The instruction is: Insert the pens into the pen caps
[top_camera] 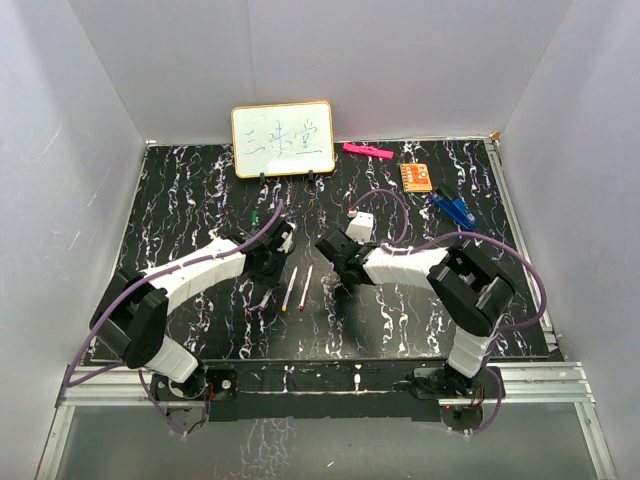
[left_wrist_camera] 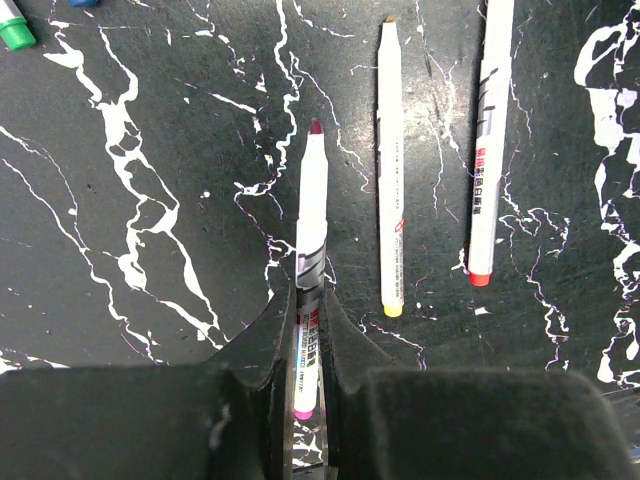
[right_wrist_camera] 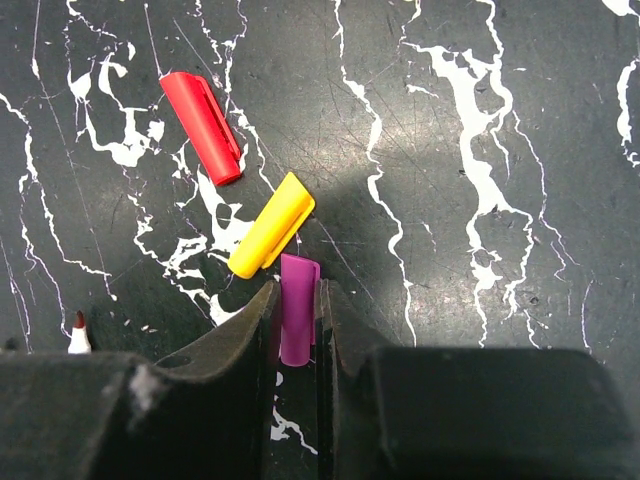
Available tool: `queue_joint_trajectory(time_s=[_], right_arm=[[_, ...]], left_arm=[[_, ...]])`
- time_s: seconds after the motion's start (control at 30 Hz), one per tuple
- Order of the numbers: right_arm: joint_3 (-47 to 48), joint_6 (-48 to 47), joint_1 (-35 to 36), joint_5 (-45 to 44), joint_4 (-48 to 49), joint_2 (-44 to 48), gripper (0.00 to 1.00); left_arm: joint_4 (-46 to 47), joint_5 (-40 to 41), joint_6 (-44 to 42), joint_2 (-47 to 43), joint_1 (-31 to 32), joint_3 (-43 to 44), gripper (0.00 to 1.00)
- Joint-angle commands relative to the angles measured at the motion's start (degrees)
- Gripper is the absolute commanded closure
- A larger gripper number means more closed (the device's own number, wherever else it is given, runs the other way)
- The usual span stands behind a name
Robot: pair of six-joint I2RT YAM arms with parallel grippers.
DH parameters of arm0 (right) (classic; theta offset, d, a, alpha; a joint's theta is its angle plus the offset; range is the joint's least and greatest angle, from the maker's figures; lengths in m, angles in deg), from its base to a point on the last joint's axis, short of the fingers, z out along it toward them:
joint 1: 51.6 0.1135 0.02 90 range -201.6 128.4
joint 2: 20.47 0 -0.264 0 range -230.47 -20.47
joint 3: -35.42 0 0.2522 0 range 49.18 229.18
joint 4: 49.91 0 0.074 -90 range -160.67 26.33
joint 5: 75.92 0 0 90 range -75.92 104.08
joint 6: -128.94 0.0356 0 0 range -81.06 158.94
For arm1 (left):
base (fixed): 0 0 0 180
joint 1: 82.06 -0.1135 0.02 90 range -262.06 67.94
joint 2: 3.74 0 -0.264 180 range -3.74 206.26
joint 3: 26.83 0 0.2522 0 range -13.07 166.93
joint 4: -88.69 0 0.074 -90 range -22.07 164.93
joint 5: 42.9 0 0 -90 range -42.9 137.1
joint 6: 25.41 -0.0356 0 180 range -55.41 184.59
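Observation:
My left gripper [left_wrist_camera: 311, 300] is shut on a white pen [left_wrist_camera: 311, 220] with a dark purple tip and a pink rear end; the tip points away from the wrist, over the table. Two more pens lie to its right, one with a yellow end [left_wrist_camera: 391, 180] and one with a red end [left_wrist_camera: 487, 150]. My right gripper [right_wrist_camera: 298, 300] is shut on a purple cap [right_wrist_camera: 298, 275]. A yellow cap [right_wrist_camera: 272, 225] lies just ahead of it, touching or nearly touching the purple one, and a red cap [right_wrist_camera: 201, 113] lies further off. A green cap [left_wrist_camera: 14, 30] lies just behind the left gripper. In the top view the left gripper [top_camera: 268, 262] and right gripper [top_camera: 335, 262] flank the two loose pens [top_camera: 297, 289].
A small whiteboard [top_camera: 283, 139] stands at the back. A pink bar [top_camera: 367, 151], an orange board [top_camera: 417, 177] and a blue clip [top_camera: 455, 208] lie at the back right. A white camera housing sits on the right gripper. A red pen tip [right_wrist_camera: 78, 335] shows left of the right gripper.

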Motion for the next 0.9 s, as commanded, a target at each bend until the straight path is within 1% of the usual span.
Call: queue_joint_trajectory(time_s=[0.0,0.1,0.17,0.27,0.53,0.6,0.7,0.87], right_arm=[[-4.8,-1.1,0.5,9.9,-3.6,-1.9,1.00],[-4.6,-1.8,0.5,10.2,-2.6,-0.9,1.00],[-3.8,-3.8,0.4,8.8,-2.4,0.4,1.00],[-3.1,-5.6,0.5,6.8,-0.6,5.1,1.00],[-4.7,-12.7,0.1,3.2,10.5,17.2,1.00],[-6.1,-14.7,-0.3,3.0,14.7,20.5,1.00],[-9.8,-17.8,-0.9,4.1,23.7,25.5,1.00],[-15.0,-21.4,-1.8,4.7,36.3,32.0,1.00]], left_arm=[[-0.4,-0.1,-0.3,-2.1,0.0,1.4,1.00],[-0.3,-0.2,-0.5,-2.2,0.0,1.5,1.00],[0.2,-0.8,-0.8,-2.3,0.0,1.4,1.00],[1.9,-2.5,-0.9,-2.8,0.0,1.0,1.00],[12.8,-9.0,0.0,-7.2,0.0,-3.3,1.00],[14.9,-10.3,0.1,-7.7,0.0,-3.8,1.00],[18.9,-12.8,0.4,-7.8,0.0,-4.7,1.00],[28.7,-18.5,3.1,-11.9,0.0,-7.5,1.00]])
